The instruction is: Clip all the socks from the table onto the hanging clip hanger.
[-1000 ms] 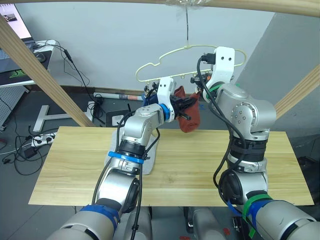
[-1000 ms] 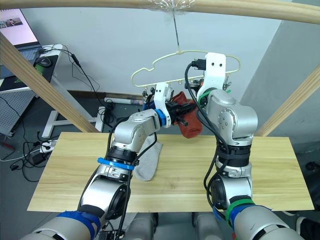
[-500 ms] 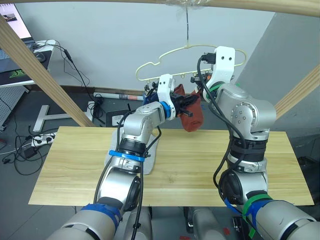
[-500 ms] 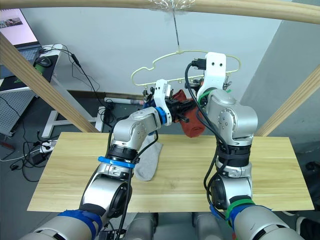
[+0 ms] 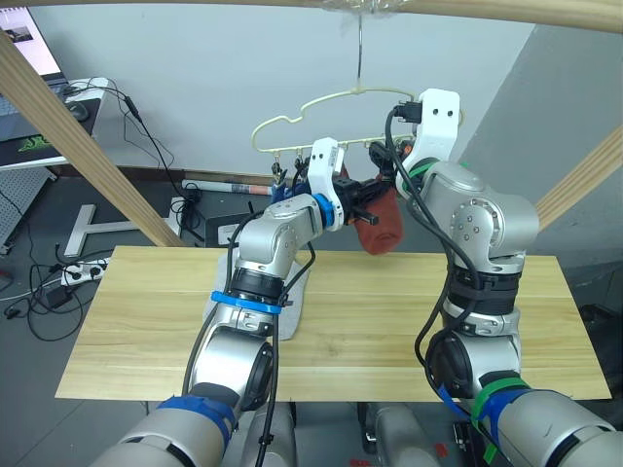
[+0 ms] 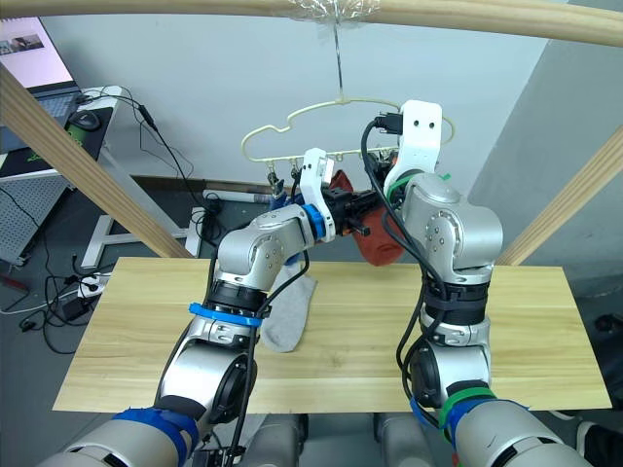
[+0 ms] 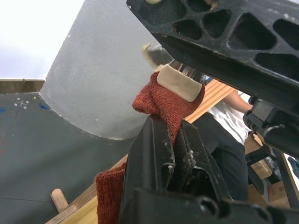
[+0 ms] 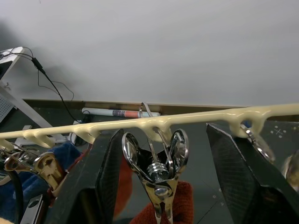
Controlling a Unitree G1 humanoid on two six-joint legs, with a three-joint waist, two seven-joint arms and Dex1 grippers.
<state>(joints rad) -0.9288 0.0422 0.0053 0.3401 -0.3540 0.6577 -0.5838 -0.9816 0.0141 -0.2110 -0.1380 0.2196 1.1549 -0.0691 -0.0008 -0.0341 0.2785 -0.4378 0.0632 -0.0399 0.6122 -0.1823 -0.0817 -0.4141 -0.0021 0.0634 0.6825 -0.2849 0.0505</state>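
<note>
- No brand, label or writing is showing legibly on any of the task's things.
- The left claw [image 7: 173,149] is clenching a rust red sock [image 6: 375,245], with its two black fingers pinched shut on a fold of the knit; in the left wrist view the sock is bunching up above the fingertips and trailing down beside them.
- The left claw is holding that sock up at the clip hanger [image 5: 321,102], well above the bench [image 5: 389,321], with the sock's body dangling below the hanger's row of clips.
- The clip hanger is hanging by its metal hook from a wooden beam [image 6: 467,15] overhead, and it is sitting tilted, with its left end lower than its right.
- The right claw [image 8: 161,175] is standing released: its two black fingers are spread wide on either side of a metal clip [image 8: 158,170] that is dangling from the pale yellow bar, and neither finger is touching it.
- The top of the red sock is showing just under that clip in the right wrist view; whether the clip is biting it cannot be told.
- Something blue [image 8: 60,156] is hanging further along the bar, near another clip.
- A light grey sock [image 6: 289,313] is lying flat on the bench under the left arm, well apart from both claws.
- No container is standing on the bench.
</note>
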